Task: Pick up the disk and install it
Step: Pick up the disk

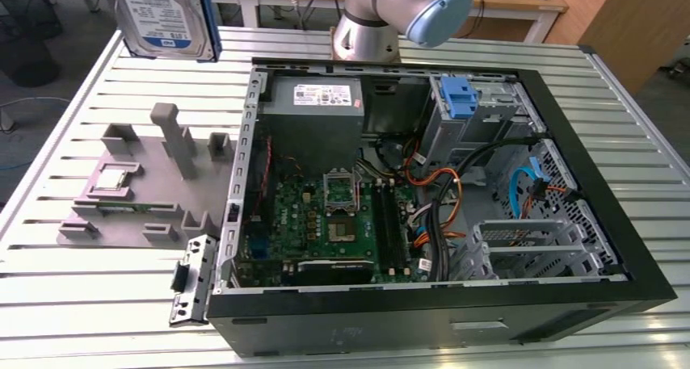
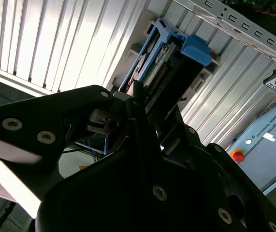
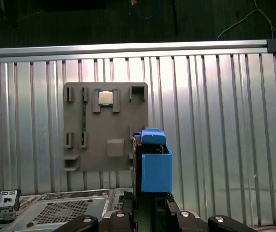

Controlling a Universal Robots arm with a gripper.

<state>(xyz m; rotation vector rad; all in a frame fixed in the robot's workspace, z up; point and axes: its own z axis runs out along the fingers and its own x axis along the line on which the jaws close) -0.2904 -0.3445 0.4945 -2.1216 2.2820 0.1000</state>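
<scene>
One arm (image 1: pixel 372 18) rises from the far edge of the table (image 1: pixel 97 304), its elbow joint showing above the open computer case (image 1: pixel 431 312). The hand (image 2: pixel 137 99) is raised well above the table toward the exterior view's far left. In the second wrist view its black fingers (image 2: pixel 104 104) look clenched on one end of the disk (image 2: pixel 167 63), though the exact contact is partly hidden.

The disk (image 1: pixel 161 18) hangs upright in the air with its labelled face toward the exterior camera. It is clear of the table and well apart from the case. In the first wrist view it (image 3: pixel 155 171) is seen from above in its blue carrier, over the edge of the grey fixture tray (image 3: pixel 106 145).

That tray lies flat on the table, on the exterior view's left of the case, and a square chip (image 3: pixel 105 98) sits in one of its pockets. The case lies on its side with the panel off. Inside are a green motherboard (image 1: pixel 323 224), a grey power supply (image 1: pixel 313 96) at the far wall, a blue bracket (image 1: pixel 458 98) in the far right bay, and orange cables (image 1: pixel 448 183).
</scene>
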